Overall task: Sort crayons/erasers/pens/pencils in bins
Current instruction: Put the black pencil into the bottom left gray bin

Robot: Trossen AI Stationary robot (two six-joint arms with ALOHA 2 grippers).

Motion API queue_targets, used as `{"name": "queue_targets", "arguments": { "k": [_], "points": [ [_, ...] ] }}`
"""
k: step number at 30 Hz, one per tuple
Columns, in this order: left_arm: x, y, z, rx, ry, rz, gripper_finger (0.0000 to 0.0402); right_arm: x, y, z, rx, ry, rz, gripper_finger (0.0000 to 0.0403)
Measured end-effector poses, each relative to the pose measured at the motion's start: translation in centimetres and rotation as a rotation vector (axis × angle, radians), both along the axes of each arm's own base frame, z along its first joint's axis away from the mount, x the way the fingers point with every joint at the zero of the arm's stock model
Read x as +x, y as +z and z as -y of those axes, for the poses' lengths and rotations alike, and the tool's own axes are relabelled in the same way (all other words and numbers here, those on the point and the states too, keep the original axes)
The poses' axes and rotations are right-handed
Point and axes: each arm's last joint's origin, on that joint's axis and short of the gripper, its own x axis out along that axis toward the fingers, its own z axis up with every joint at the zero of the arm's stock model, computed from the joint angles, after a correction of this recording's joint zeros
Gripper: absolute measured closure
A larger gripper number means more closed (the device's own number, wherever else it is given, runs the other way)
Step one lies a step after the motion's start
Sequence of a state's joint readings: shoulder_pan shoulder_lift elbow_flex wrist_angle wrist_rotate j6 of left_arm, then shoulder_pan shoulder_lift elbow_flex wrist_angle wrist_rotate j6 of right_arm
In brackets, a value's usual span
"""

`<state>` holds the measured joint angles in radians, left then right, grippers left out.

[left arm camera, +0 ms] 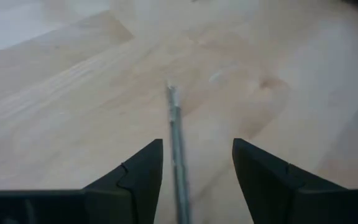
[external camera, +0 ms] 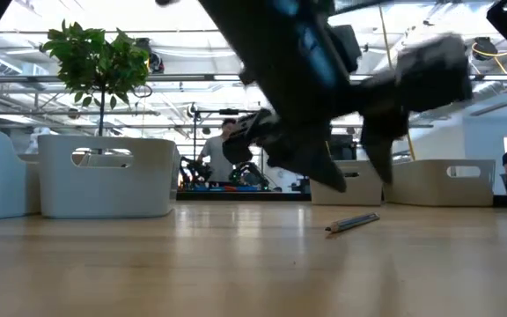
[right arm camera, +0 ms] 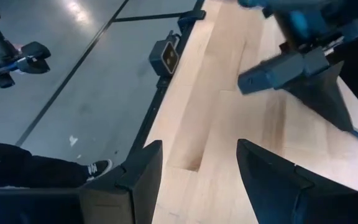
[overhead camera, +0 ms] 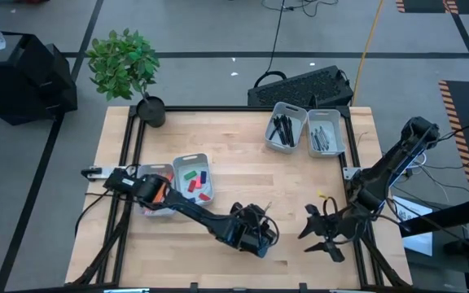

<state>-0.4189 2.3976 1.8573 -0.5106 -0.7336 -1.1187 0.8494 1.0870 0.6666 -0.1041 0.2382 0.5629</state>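
Your left gripper (left arm camera: 197, 168) hovers with fingers spread wide astride a grey pencil (left arm camera: 176, 140) lying on the table (overhead camera: 243, 163). Your right gripper (overhead camera: 320, 232), just beside, is splayed wide and empty.

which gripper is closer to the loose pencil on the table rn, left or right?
Left. The left gripper is open right over the pencil, which lies between its fingers. The right gripper is open too, off to the side near the table's right edge, nothing between its fingers.
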Motion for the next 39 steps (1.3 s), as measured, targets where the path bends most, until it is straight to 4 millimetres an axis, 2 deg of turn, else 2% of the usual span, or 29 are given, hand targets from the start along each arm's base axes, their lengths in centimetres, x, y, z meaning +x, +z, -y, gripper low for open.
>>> {"name": "queue_targets", "arguments": {
  "k": [13,16,24,28,32,39],
  "points": [
    [0.0,-3.5,-0.6,0.065,0.036,-0.074,0.0211,0.3,-0.1,0.4,-0.01,-0.02,-0.006,0.0202],
    [0.0,-4.0,-0.9,0.061,0.055,-0.085,0.024,0.3,-0.1,0.4,-0.01,-0.022,-0.009,0.0202],
    [-0.2,-4.9,-1.4,0.097,0.108,-0.086,0.035,0.1,-1.1,0.7,0.006,-0.051,-0.045,0.0202],
    [-0.2,-5.0,-1.6,0.147,0.093,-0.099,0.0379,0.0,-1.6,0.7,0.025,-0.053,-0.04,0.0202],
    [0.0,-5.1,-2.7,0.212,0.109,-0.119,0.0377,0.0,-1.9,0.8,0.043,-0.056,-0.03,0.0202],
    [0.6,-5.1,-4.3,0.232,0.123,-0.134,0.0334,0.0,-2.0,0.8,0.053,-0.057,-0.02,0.0202]
  ]
}}
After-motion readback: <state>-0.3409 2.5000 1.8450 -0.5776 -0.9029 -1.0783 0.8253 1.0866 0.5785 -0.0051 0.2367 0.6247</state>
